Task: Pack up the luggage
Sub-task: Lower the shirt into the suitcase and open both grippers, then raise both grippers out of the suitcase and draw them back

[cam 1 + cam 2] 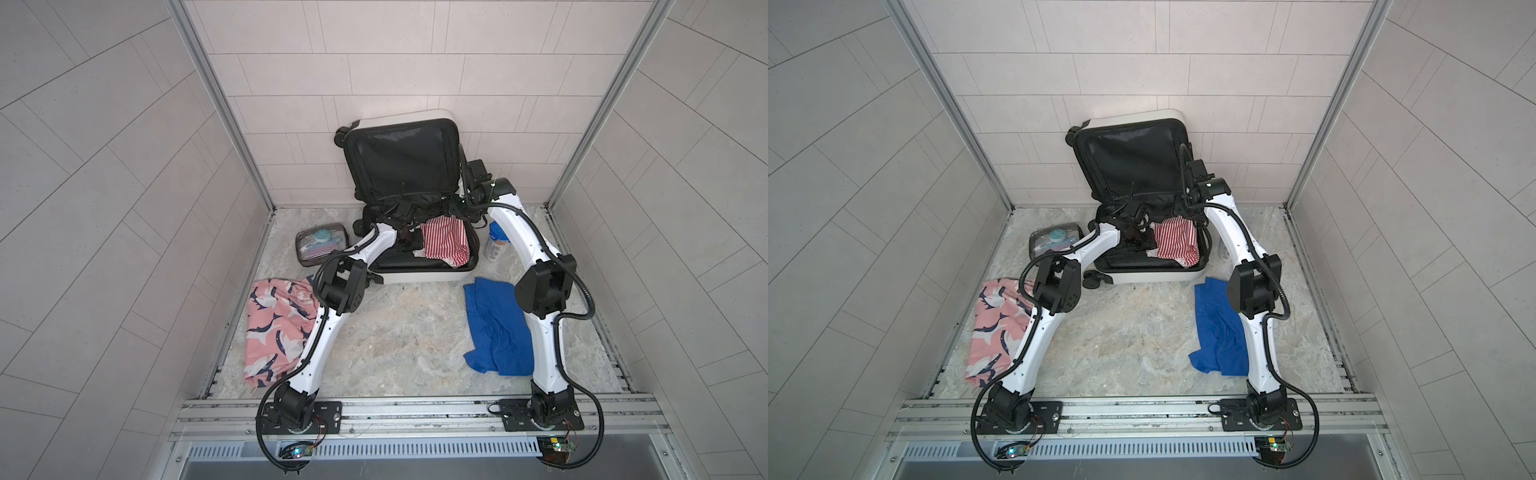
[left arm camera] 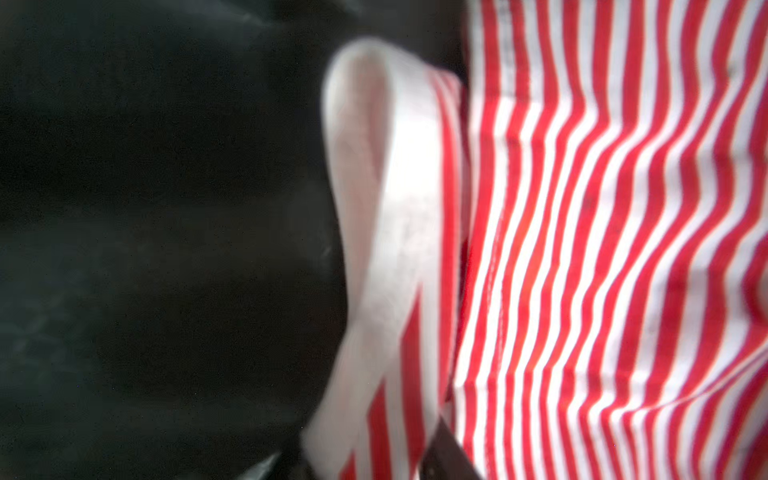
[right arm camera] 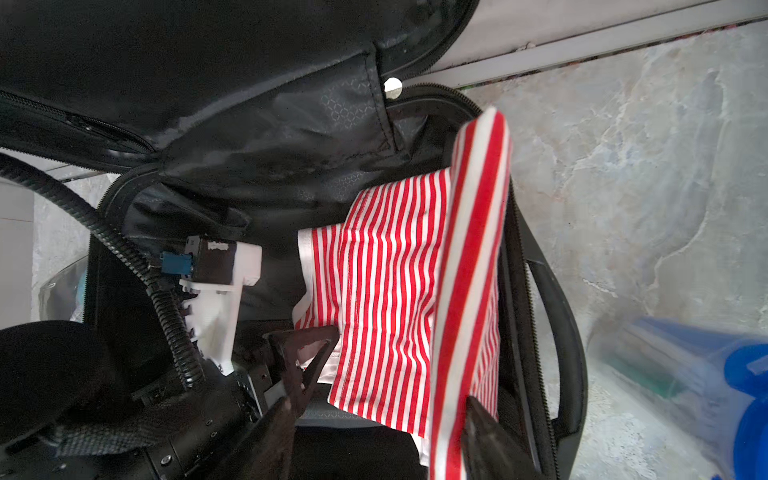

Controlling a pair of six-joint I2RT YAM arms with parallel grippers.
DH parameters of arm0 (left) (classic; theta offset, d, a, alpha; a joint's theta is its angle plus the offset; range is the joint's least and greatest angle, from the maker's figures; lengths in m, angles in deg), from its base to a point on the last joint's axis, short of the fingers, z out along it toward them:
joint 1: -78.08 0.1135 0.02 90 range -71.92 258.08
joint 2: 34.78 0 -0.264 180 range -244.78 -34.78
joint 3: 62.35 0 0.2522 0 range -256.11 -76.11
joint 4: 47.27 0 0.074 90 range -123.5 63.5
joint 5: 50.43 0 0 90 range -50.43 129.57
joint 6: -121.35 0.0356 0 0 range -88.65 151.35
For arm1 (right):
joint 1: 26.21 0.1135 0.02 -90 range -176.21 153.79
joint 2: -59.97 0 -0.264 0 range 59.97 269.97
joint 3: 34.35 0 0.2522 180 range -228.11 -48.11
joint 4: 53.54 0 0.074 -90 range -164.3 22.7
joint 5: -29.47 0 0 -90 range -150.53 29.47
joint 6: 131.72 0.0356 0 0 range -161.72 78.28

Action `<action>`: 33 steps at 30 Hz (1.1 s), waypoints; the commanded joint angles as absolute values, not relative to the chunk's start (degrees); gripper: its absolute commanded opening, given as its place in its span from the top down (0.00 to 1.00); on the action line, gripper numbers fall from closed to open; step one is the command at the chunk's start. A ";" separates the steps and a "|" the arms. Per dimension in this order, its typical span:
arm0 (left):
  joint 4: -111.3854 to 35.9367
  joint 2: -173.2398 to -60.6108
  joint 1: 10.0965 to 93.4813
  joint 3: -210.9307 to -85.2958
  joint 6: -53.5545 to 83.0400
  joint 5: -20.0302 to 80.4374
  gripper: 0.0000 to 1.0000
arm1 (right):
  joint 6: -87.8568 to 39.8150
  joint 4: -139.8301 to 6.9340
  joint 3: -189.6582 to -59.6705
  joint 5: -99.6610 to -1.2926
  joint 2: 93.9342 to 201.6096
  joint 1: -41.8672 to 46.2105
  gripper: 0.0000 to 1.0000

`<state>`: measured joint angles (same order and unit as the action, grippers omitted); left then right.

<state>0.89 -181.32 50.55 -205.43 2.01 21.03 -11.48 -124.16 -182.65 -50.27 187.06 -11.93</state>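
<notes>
Aluminium rail (image 1: 415,409), then marbled floor (image 1: 407,332) bearing the luggage (image 1: 424,277), tiled walls (image 1: 374,70).

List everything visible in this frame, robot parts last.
luggage: one, white with black lining, open, at the back
striped garment: one, red and white, inside the luggage
toiletry pouch: one, clear with black trim, left of the luggage
patterned garment: one, pink, front left
cloth: one, blue, front right
bottle: one, white and blue, right of the luggage
left gripper: one, black, at the striped garment
right gripper: one, black, over the luggage's right side
</notes>
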 commanded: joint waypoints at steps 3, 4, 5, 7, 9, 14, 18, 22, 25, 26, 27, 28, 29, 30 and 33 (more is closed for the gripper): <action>-3.63 -179.28 50.35 -204.35 0.93 18.61 0.93 | -11.48 -123.95 -182.49 -50.20 187.58 -12.22 0.34; -4.68 -178.10 50.57 -202.76 0.94 18.53 0.97 | -11.44 -123.97 -182.47 -50.16 187.57 -12.32 0.34; -5.70 -176.67 50.89 -200.85 0.93 18.99 1.00 | -11.57 -123.96 -182.41 -50.05 187.67 -12.45 0.35; -8.48 -173.60 52.06 -196.23 0.60 19.57 1.00 | -11.71 -123.95 -182.41 -49.89 187.76 -12.75 0.35; -11.22 -170.43 53.71 -191.74 -0.33 20.22 1.00 | -11.81 -123.94 -182.40 -49.50 188.00 -13.09 0.34; -14.74 -165.49 57.82 -183.75 -1.48 20.87 1.00 | -11.80 -123.77 -182.37 -48.28 188.94 -14.12 0.34; -13.55 -165.96 59.63 -183.15 -1.46 20.39 1.00 | -11.97 -123.55 -182.63 -47.46 189.85 -14.50 0.34; -11.99 -167.17 59.95 -183.77 -0.61 20.50 1.00 | -12.27 -123.77 -182.85 -47.52 190.27 -15.30 0.33; -10.73 -167.40 60.28 -183.44 -0.37 20.92 1.00 | -12.65 -124.16 -183.00 -47.53 190.17 -16.31 0.33; -10.44 -167.28 60.56 -183.14 -0.46 20.86 1.00 | -12.75 -124.40 -183.19 -47.59 190.07 -16.58 0.33; -10.22 -167.32 60.82 -182.99 -0.55 20.73 1.00 | -13.06 -124.64 -183.56 -47.61 189.96 -16.76 0.33; -10.06 -167.28 61.06 -182.82 -0.56 20.75 1.00 | -13.28 -124.77 -183.87 -47.76 189.87 -16.81 0.33; -9.72 -167.27 61.33 -182.64 -0.55 20.81 1.00 | -13.42 -125.01 -184.41 -47.78 189.80 -16.75 0.33; -9.22 -167.15 61.52 -182.70 -0.56 20.85 1.00 | -13.50 -125.21 -184.90 -47.74 189.82 -16.78 0.32; -8.52 -166.99 61.94 -182.41 -0.38 20.77 1.00 | -13.46 -125.56 -186.12 -47.67 189.87 -16.79 0.32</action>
<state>-10.52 -167.42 61.00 -183.27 -0.77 19.85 -12.60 -124.38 -183.66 -46.95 190.45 -17.04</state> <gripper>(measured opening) 0.060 0.679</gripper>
